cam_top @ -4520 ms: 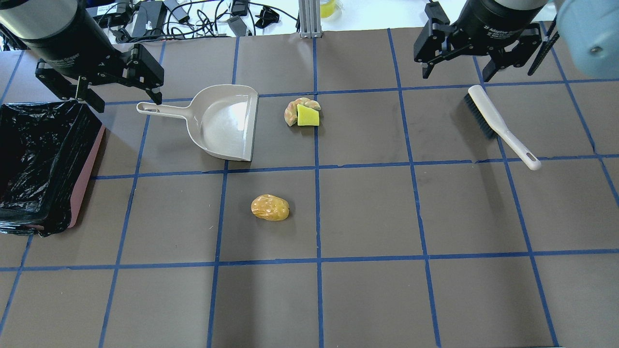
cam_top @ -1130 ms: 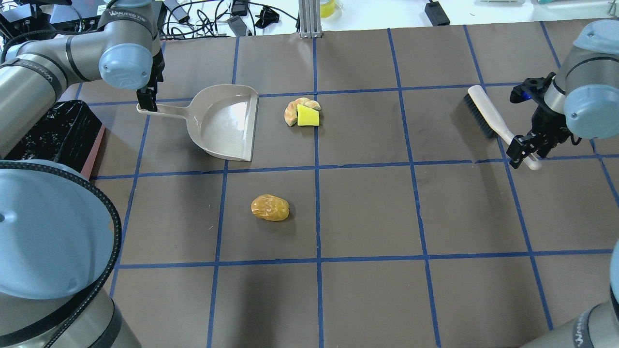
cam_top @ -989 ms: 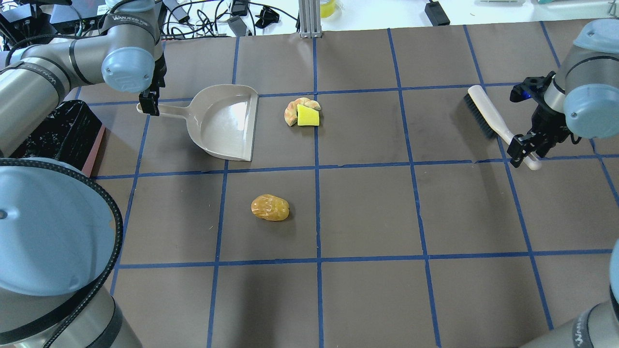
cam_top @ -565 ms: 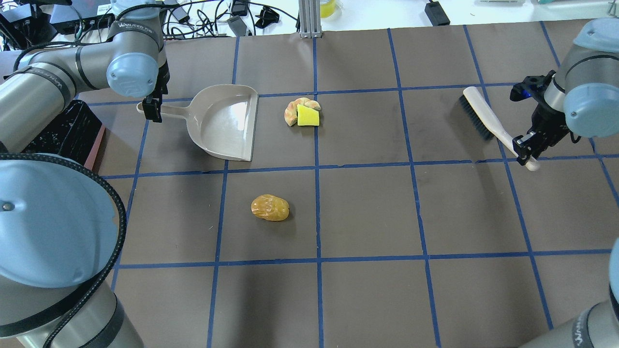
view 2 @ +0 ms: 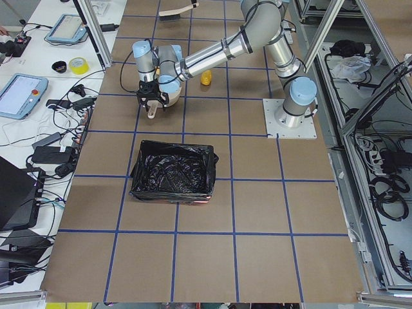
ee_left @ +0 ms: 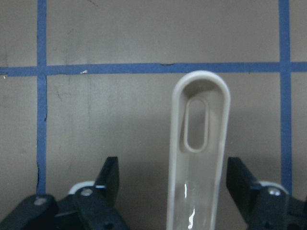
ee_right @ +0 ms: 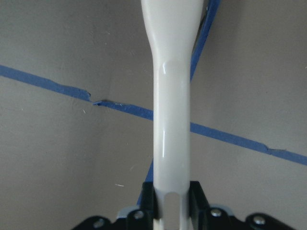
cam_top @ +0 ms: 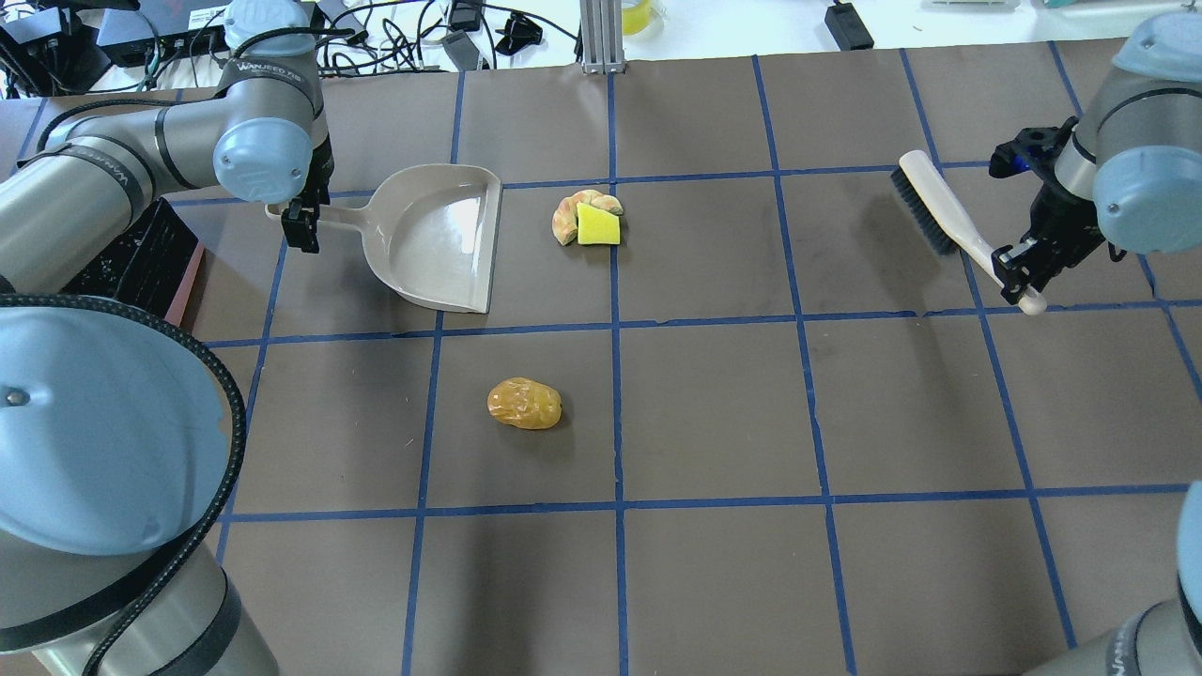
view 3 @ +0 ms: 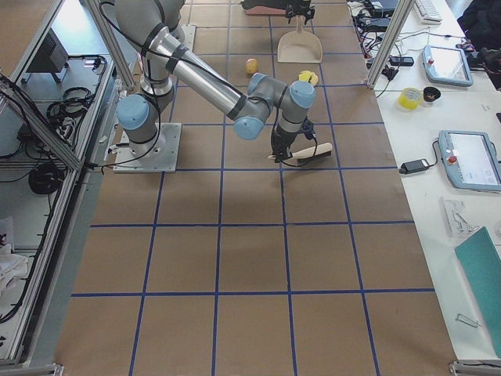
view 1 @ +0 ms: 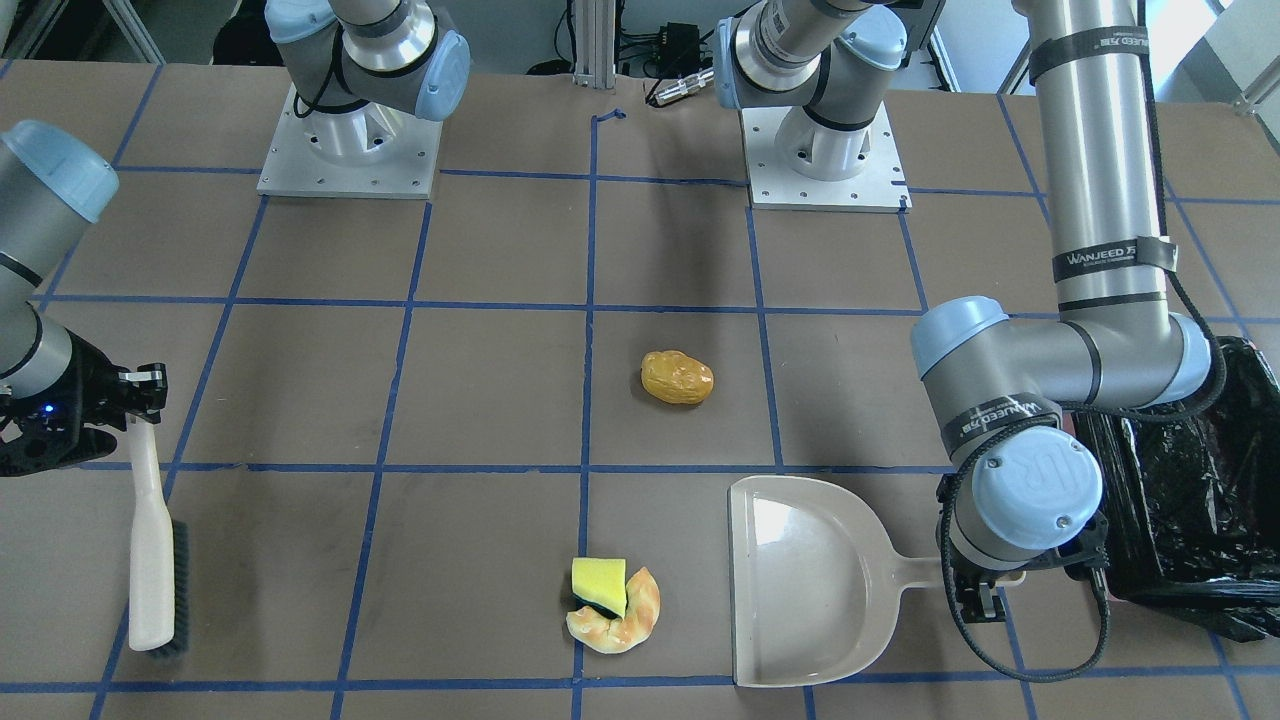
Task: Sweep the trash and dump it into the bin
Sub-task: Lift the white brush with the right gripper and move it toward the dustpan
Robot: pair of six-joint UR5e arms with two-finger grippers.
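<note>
The golden-brown potato-like lump [cam_top: 524, 404] lies alone mid-table. A yellow sponge wedge [cam_top: 598, 226] leans on the curved croissant piece [cam_top: 570, 212], just right of the beige dustpan [cam_top: 437, 235]. The open left gripper [cam_top: 300, 225] straddles the dustpan handle [ee_left: 197, 158], with its fingers [ee_left: 106, 179] standing wide of it. My right gripper [cam_top: 1019, 280] is shut on the white brush handle [ee_right: 171, 110]. The brush's dark bristles [cam_top: 913, 208] point toward the trash. The black-lined bin [view 2: 172, 170] stands at the table's left end, mostly behind my left arm in the overhead view.
Blue tape lines grid the brown table [cam_top: 714, 413]. Cables and chargers [cam_top: 394, 38] lie past the far edge, and a metal post [cam_top: 601, 38] stands at far centre. The two arm bases [view 1: 350, 150] are bolted near the robot side.
My right gripper has shut on the brush handle, and the brush has shifted slightly left and away. The left gripper has come down over the dustpan handle and is closing.
</note>
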